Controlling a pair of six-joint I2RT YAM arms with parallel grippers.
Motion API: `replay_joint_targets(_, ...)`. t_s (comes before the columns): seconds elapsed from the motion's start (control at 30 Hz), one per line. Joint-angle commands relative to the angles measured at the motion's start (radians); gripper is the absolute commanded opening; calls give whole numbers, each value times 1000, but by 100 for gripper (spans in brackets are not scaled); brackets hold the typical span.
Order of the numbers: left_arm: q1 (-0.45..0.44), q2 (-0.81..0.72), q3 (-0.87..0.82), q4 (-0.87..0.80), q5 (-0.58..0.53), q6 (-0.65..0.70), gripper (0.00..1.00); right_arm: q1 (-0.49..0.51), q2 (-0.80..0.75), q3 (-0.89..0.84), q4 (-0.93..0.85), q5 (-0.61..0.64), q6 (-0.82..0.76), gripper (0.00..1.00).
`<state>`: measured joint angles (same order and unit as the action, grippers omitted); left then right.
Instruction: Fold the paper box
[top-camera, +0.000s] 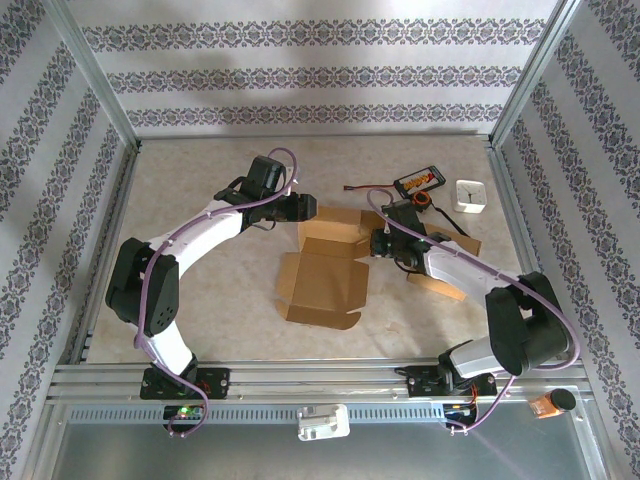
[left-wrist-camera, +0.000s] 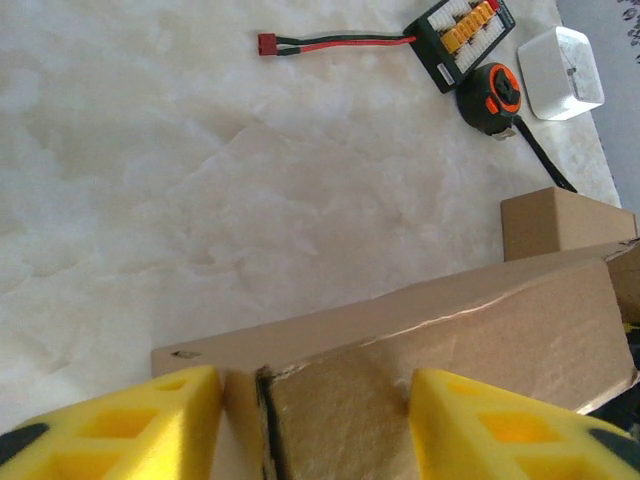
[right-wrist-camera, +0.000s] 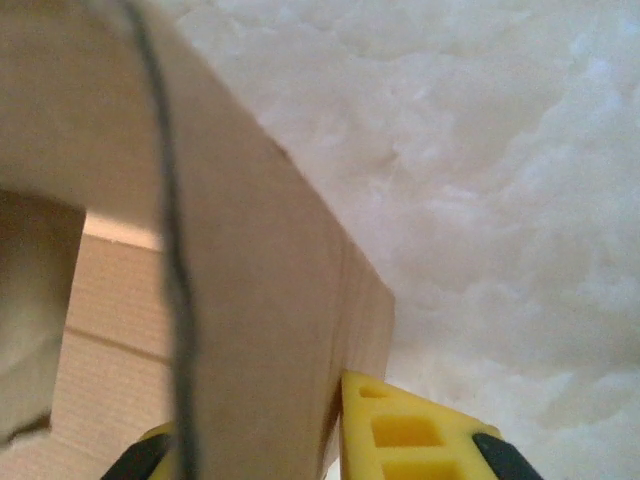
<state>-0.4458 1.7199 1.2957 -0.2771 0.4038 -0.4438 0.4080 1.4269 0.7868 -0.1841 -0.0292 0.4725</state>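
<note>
The left arm (top-camera: 150, 290) bows outward on the left of the paper box (top-camera: 325, 275), its elbow raised and its forearm reaching in to the box's far-left corner. There the left gripper (top-camera: 303, 208) stands about half open, one yellow finger (left-wrist-camera: 120, 420) to each side of a raised cardboard wall. Whether they press on the wall cannot be told. The right arm (top-camera: 520, 320) bends up on the box's right and its white forearm slants down to the box's right wall. The right gripper (right-wrist-camera: 260, 440) is nearly closed, pinching that upright wall between its fingers (right-wrist-camera: 400, 435). The box sits partly folded between the two grippers on the table (top-camera: 200, 180), with flaps spread flat toward the arm bases and a bare cardboard floor showing inside. Loose cardboard (top-camera: 460, 245) lies to the box's right, under the right forearm. Beyond the box's far-right corner lie a charger board (left-wrist-camera: 460, 30), a tape measure (left-wrist-camera: 490, 95) and a white clock.
</note>
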Motion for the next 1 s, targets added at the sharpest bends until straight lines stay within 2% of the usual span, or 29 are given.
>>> replay_joint_targets(0.0, -16, -5, 5, 3, -23, 20, 59, 7, -27, 44, -32, -69, 39, 13)
replay_joint_targets(0.17, -17, -88, -9, 34, -102, 57, 73, 8, -15, 46, -49, -26, 14, 12)
replay_joint_targets(0.37, -18, -246, -97, 79, -246, 112, 75, 11, 4, 64, -47, -11, 0, 11)
replay_joint_targets(0.57, -45, -400, -229, 146, -318, 105, 74, 17, 18, 83, -43, 5, 10, 11)
replay_joint_targets(0.7, -190, -468, -341, 240, -361, 90, 61, 21, 27, 87, -23, 4, 26, 11)
replay_joint_targets(0.87, -367, -420, -469, 419, -442, -21, 31, 25, 43, 98, -29, 30, 26, 11)
replay_joint_targets(0.97, -398, -307, -469, 452, -412, -85, 8, 25, 43, 95, -27, 37, 28, 12)
